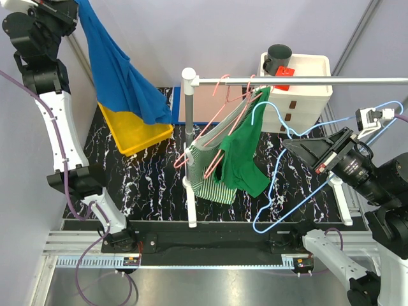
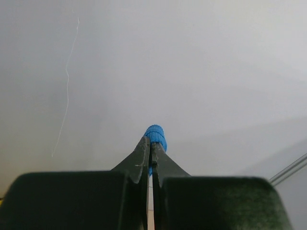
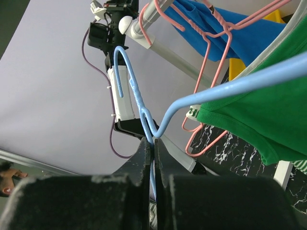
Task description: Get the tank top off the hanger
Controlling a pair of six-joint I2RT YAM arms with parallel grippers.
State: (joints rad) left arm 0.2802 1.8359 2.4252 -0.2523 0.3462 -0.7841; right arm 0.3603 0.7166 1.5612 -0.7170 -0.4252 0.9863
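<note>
The blue tank top point(image 1: 121, 76) hangs from my left gripper point(image 1: 75, 11), raised high at the far left, its lower end draped over a yellow bin point(image 1: 137, 134). In the left wrist view the jaws point(image 2: 151, 143) are shut on a roll of blue fabric point(image 2: 156, 133). My right gripper point(image 1: 290, 141) is shut on the neck of a bare light-blue wire hanger point(image 1: 254, 115), held out right of the rack. The right wrist view shows the hanger point(image 3: 136, 96) pinched between the jaws point(image 3: 153, 141), and the tank top point(image 3: 249, 33) far behind.
A clothes rack with a rail point(image 1: 306, 81) and post point(image 1: 189, 146) stands mid-table. It carries a green top point(image 1: 245, 153) and a striped top point(image 1: 207, 172) on pink hangers point(image 1: 223, 86). A white drawer unit point(image 1: 306, 95) with a black cup point(image 1: 278, 57) stands at the back right.
</note>
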